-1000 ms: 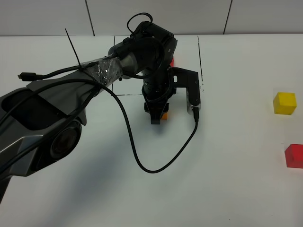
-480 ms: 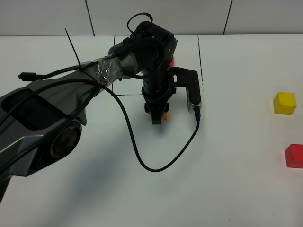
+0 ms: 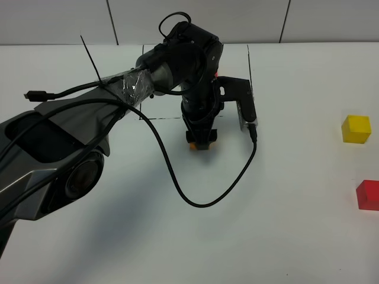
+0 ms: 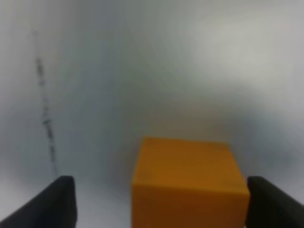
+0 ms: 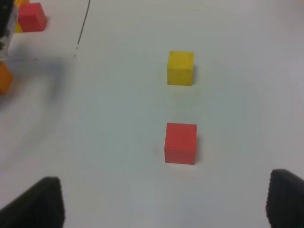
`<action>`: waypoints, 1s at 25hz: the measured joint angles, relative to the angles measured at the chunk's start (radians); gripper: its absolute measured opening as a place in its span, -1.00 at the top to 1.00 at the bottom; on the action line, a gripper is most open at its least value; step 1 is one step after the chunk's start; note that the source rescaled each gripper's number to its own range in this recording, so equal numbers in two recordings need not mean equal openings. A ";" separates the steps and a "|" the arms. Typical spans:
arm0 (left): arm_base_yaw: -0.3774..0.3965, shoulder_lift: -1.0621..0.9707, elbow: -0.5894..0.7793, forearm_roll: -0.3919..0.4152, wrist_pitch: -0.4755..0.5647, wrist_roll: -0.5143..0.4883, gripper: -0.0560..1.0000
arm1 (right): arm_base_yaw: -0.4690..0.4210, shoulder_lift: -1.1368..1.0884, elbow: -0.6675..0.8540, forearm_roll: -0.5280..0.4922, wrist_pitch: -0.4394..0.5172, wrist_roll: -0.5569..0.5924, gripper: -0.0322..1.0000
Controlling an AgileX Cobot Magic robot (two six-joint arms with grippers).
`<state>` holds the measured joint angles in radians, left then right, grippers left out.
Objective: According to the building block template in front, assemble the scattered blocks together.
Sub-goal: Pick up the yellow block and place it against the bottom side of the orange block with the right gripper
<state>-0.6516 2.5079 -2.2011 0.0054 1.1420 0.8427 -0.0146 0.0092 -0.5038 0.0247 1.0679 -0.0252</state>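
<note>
The orange cube (image 3: 201,145) sits on the white table just in front of the drawn black frame line (image 3: 160,118). My left gripper (image 3: 201,137) stands over it, open. In the left wrist view the orange cube (image 4: 189,184) lies between the fingers (image 4: 61,202), close to one and clear of the other. The template is mostly hidden behind the left arm; its red cube (image 5: 32,17) shows in the right wrist view. The loose yellow cube (image 3: 356,129) and red cube (image 3: 368,194) sit far right. My right gripper (image 5: 166,190) is open, short of the red cube (image 5: 181,142) and the yellow cube (image 5: 180,68).
A black cable (image 3: 195,198) loops from the left arm over the table in front of the orange cube. The left arm's body (image 3: 65,148) covers the left of the table. A second frame line (image 3: 250,68) runs along the template's right side.
My left gripper has drawn back a little toward the frame and its wrist has shifted. The orange cube now shows more fully below it. The yellow and red cubes have not moved.
</note>
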 joint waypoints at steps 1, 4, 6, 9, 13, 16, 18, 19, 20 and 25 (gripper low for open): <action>0.000 -0.006 -0.001 0.000 0.003 -0.004 -0.79 | 0.000 0.000 0.000 0.000 0.000 0.000 -0.47; 0.000 -0.032 -0.001 0.005 0.021 -0.017 -0.91 | 0.000 0.000 0.000 0.000 0.000 0.000 -0.47; 0.002 -0.055 -0.001 0.024 0.037 -0.055 -0.93 | 0.000 0.000 0.000 0.000 0.000 0.000 -0.47; 0.034 -0.089 -0.001 0.035 0.051 -0.130 -0.95 | 0.000 0.000 0.000 0.000 0.000 0.000 -0.47; 0.132 -0.136 -0.001 0.038 0.052 -0.260 -0.95 | 0.000 0.000 0.000 0.000 0.000 0.000 -0.47; 0.224 -0.168 -0.001 0.032 0.052 -0.359 -0.95 | 0.000 0.000 0.000 0.000 0.000 0.000 -0.47; 0.290 -0.185 0.000 0.004 0.052 -0.421 -0.95 | 0.000 0.000 0.000 0.000 0.000 0.000 -0.47; 0.326 -0.197 0.004 -0.012 0.052 -0.446 -0.95 | 0.000 0.000 0.000 0.000 0.000 0.000 -0.47; 0.361 -0.214 0.019 -0.027 0.052 -0.460 -0.95 | 0.000 0.000 0.000 0.000 0.000 0.000 -0.47; 0.508 -0.329 0.173 -0.052 0.052 -0.482 -0.95 | 0.000 0.000 0.000 0.000 0.000 0.000 -0.47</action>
<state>-0.1436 2.1786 -2.0285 -0.0461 1.1944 0.3605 -0.0146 0.0092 -0.5038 0.0247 1.0679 -0.0252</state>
